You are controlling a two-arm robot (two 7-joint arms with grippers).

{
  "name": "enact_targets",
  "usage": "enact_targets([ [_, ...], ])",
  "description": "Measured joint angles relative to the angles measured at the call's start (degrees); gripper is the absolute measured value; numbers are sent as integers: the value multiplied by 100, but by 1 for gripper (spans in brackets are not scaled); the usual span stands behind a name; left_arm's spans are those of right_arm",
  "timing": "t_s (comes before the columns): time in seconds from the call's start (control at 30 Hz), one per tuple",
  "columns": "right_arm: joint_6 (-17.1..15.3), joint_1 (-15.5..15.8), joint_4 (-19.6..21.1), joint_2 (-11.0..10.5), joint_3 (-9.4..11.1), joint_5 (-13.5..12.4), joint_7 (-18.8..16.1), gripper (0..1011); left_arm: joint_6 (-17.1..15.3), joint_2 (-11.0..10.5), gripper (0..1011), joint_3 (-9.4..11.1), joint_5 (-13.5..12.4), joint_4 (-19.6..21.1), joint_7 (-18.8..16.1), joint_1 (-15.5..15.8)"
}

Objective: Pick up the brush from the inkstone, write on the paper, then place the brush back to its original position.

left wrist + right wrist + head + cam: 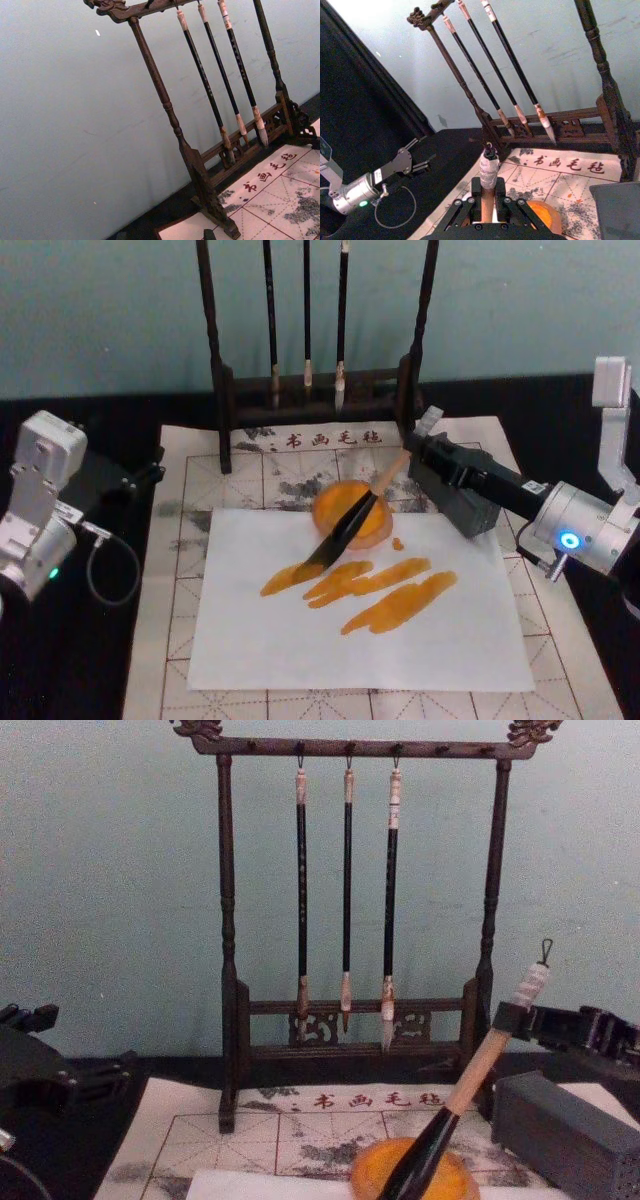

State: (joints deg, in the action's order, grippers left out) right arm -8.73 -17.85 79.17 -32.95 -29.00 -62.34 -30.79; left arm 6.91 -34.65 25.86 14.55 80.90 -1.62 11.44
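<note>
The brush (365, 510) lies slanted over the orange inkstone (335, 505), its dark bristles reaching down onto the white paper (300, 650), which carries several orange strokes. My right gripper (420, 440) comes in from the right and is shut on the handle's upper end, just below the whitish cap. In the chest view the brush (480, 1065) rises from the inkstone (365, 1170) to the right gripper (512, 1018). The right wrist view shows the cap of the brush (489, 167) between the fingers (506, 207). My left gripper (152, 472) rests open at the far left, off the mat.
A dark wooden rack (222, 390) with three thin hanging brushes (306, 320) stands right behind the inkstone. A beige grid mat (180, 540) lies under the paper. A dark grey block (560, 1130) sits at the right, below my right arm.
</note>
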Motion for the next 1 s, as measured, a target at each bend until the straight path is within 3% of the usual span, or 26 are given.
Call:
enact_targets([
  [0.57,37,132,93,-61,144,-76,42,173,0,0,1001,0,0,0,0,0],
  [1.0,-3,170,108,9,242,-405,10,173,0,0,1001,0,0,0,0,0],
])
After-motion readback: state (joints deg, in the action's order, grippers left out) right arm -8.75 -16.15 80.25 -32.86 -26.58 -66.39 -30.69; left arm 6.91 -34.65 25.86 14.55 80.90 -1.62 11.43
